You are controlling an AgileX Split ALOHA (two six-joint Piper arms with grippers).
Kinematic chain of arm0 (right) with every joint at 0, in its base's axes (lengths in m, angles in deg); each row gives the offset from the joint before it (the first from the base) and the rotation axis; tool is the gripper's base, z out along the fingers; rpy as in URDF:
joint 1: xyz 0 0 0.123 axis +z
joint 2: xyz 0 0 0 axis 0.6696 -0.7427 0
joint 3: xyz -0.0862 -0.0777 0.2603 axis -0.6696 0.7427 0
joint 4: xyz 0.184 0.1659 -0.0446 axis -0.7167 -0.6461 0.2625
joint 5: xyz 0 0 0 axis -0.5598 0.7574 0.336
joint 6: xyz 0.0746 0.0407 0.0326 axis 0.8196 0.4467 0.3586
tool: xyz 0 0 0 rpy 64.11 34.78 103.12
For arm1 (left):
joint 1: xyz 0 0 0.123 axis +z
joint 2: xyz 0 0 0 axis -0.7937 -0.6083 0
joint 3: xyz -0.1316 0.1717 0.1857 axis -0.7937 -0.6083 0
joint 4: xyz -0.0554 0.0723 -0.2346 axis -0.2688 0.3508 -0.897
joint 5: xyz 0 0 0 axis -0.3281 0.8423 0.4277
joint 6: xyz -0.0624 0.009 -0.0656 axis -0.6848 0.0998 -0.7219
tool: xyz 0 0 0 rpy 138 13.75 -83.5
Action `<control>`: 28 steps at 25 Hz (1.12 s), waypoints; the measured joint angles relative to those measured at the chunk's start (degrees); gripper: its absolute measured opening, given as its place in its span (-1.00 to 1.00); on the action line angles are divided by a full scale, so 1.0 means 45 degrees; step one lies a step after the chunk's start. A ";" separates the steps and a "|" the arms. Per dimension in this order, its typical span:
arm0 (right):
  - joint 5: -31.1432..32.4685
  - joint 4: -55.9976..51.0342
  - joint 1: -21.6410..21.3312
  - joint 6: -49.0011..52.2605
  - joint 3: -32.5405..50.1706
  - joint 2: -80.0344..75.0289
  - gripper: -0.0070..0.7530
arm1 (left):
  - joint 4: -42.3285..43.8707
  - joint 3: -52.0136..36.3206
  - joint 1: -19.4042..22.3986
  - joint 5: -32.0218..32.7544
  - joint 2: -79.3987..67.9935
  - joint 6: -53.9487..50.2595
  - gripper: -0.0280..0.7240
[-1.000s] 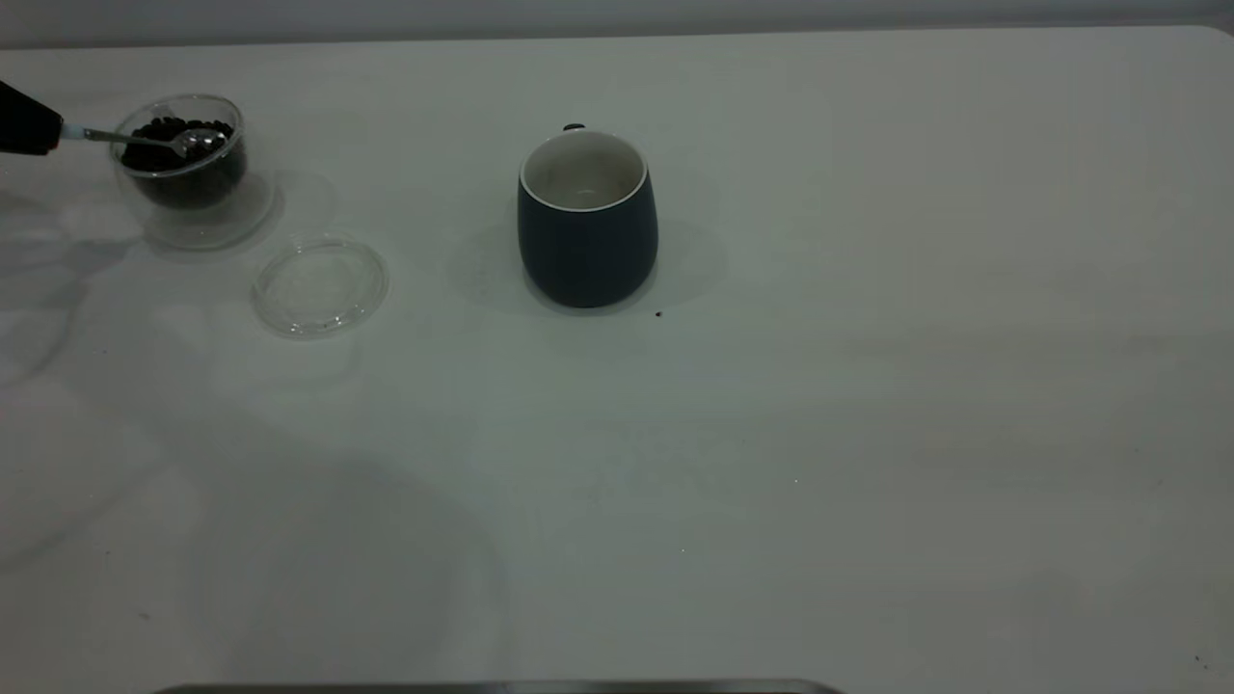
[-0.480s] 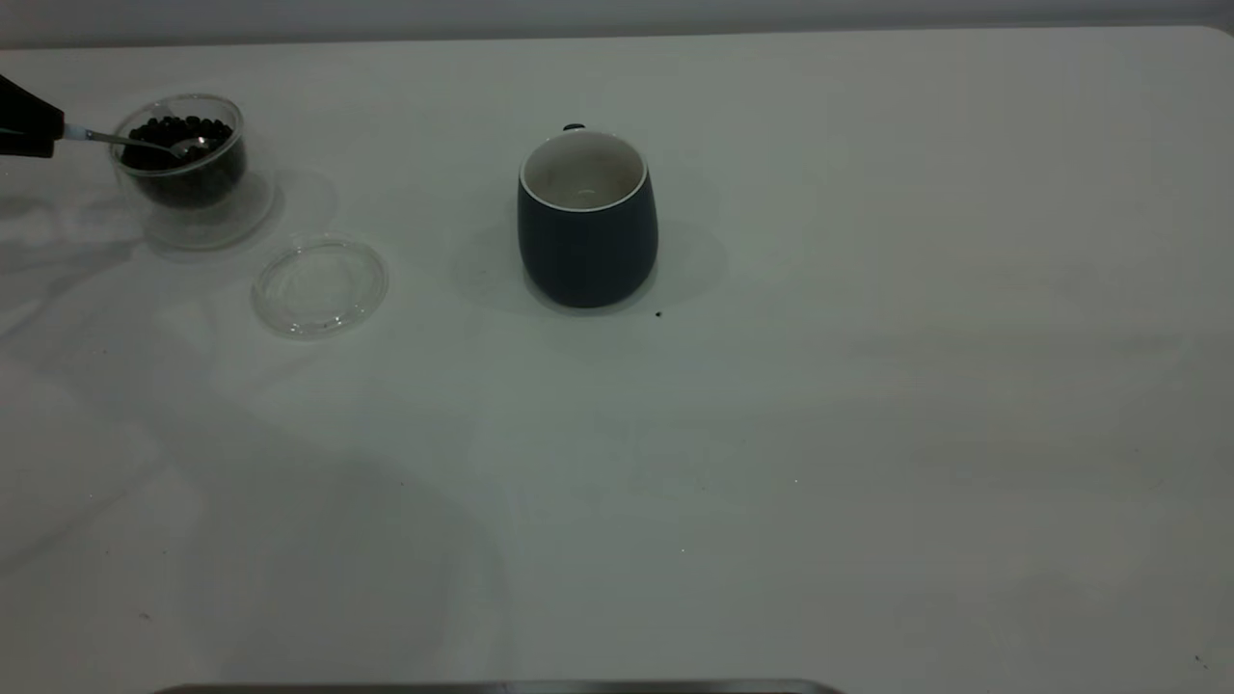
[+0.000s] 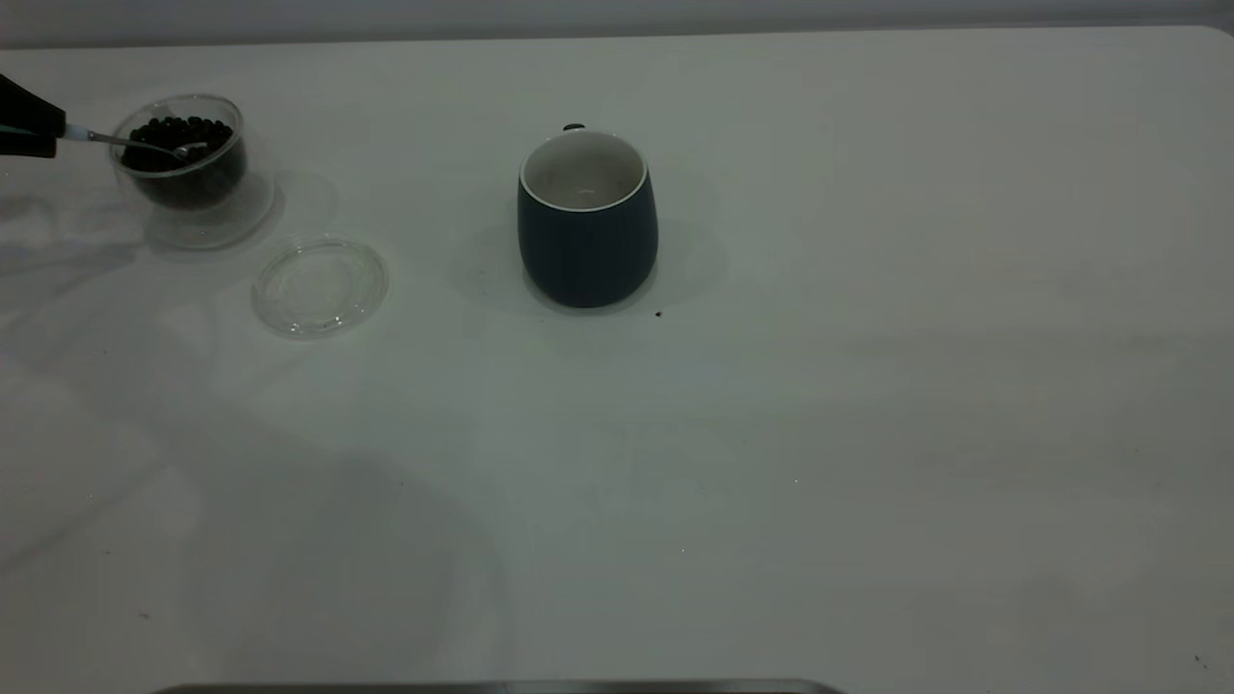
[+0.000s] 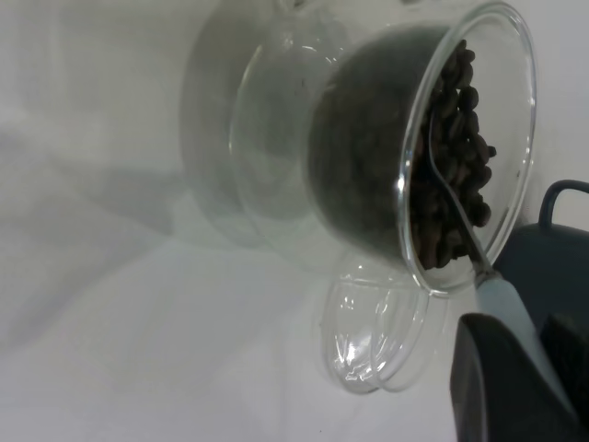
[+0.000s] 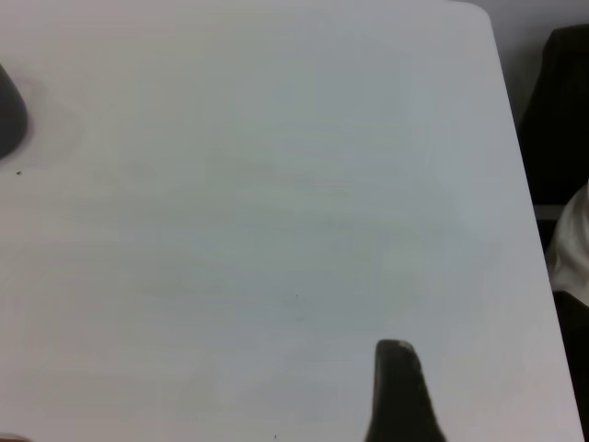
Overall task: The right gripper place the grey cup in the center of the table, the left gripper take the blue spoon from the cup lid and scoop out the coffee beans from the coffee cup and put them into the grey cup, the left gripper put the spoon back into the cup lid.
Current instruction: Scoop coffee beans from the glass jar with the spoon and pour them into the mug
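Observation:
The coffee cup, clear glass and full of coffee beans, stands at the far left of the table. My left gripper is at the left edge, shut on the blue spoon's handle. The spoon's metal bowl dips into the beans. The cup lid lies empty on the table in front of the coffee cup and also shows in the left wrist view. The grey cup stands upright and empty near the table's middle. My right gripper hangs over bare table at the right.
A single dark speck lies by the grey cup's base. The grey cup's edge shows far off in the right wrist view. The table's right edge is near the right gripper.
The spoon's bowl has sunk a little lower into the beans and drawn slightly back toward the left gripper. The cups and the lid have not moved.

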 joint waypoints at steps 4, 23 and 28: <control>0.0000 0.0000 0.0000 0.0000 0.0000 0.0000 0.23 | -0.0081 0.0000 0.0000 0.0140 -0.0140 -0.0026 -0.60; 0.0000 0.0000 0.0000 0.0000 0.0000 0.0000 0.23 | -0.1188 0.0000 0.1410 0.2281 -0.0841 0.1208 -0.60; 0.0000 0.0000 0.0000 0.0000 0.0000 0.0000 0.23 | -0.1230 0.0000 0.1676 0.2316 -0.1053 0.2196 -0.60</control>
